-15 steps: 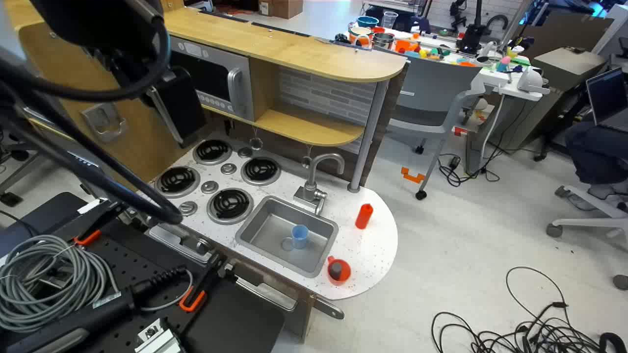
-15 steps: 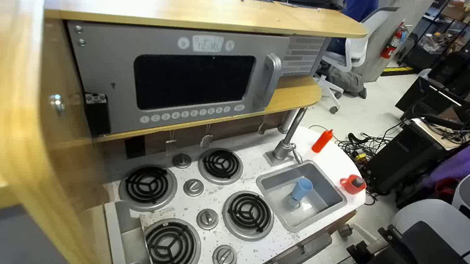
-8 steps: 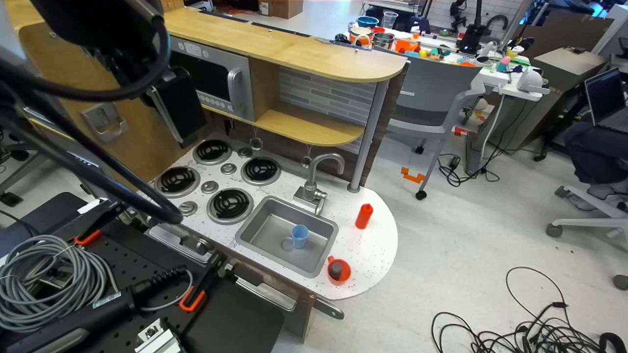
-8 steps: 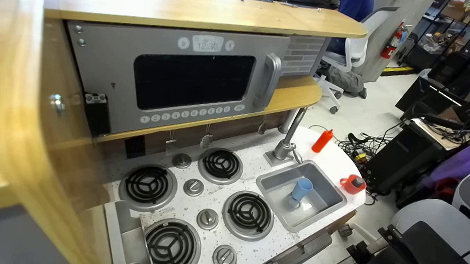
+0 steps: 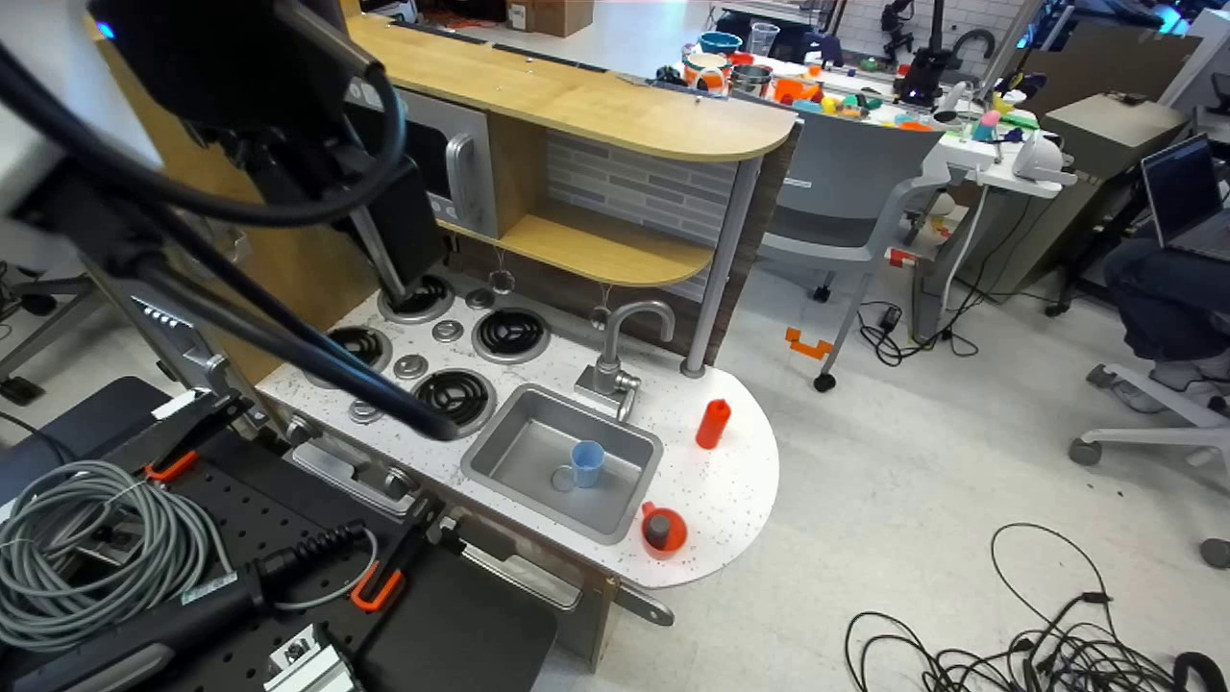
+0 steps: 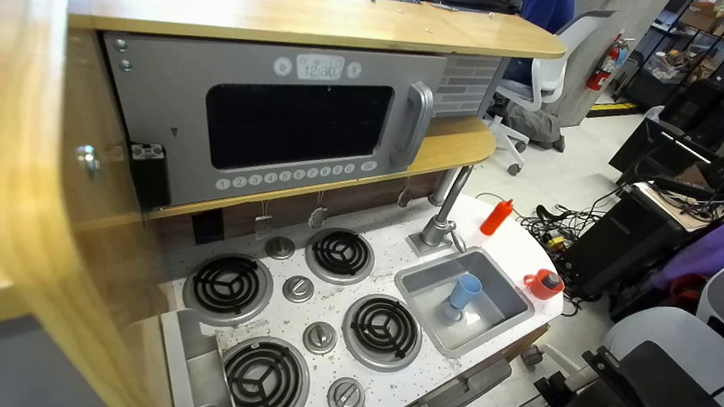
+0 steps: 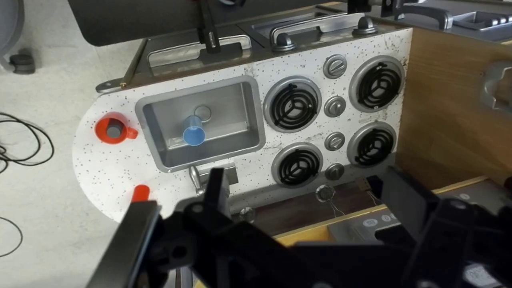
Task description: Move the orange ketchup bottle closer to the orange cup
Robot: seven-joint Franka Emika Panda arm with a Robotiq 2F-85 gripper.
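The orange ketchup bottle (image 5: 713, 424) stands upright on the white counter's rounded end, beside the faucet; it also shows in an exterior view (image 6: 497, 217). In the wrist view the bottle (image 7: 140, 193) is partly hidden behind a part of my gripper. The orange cup (image 5: 676, 540) stands apart from it at the counter's front edge, with a dark object inside; it also shows in an exterior view (image 6: 536, 287) and the wrist view (image 7: 103, 132). My gripper (image 7: 305, 176) is open and empty, with its fingers wide apart. In an exterior view the gripper (image 5: 394, 259) hangs above the burners, away from the bottle.
A sink (image 5: 500, 471) with a blue cup (image 5: 587, 461) lies between the burners and the orange cup. The faucet (image 5: 612, 356) and a grey post (image 5: 716, 279) rise near the bottle. A wooden shelf (image 5: 615, 245) and microwave (image 6: 297, 126) overhang the counter's back.
In an exterior view my arm and gripper have moved right and slightly down over the burners during the last half second. The bottle and cup have not moved.
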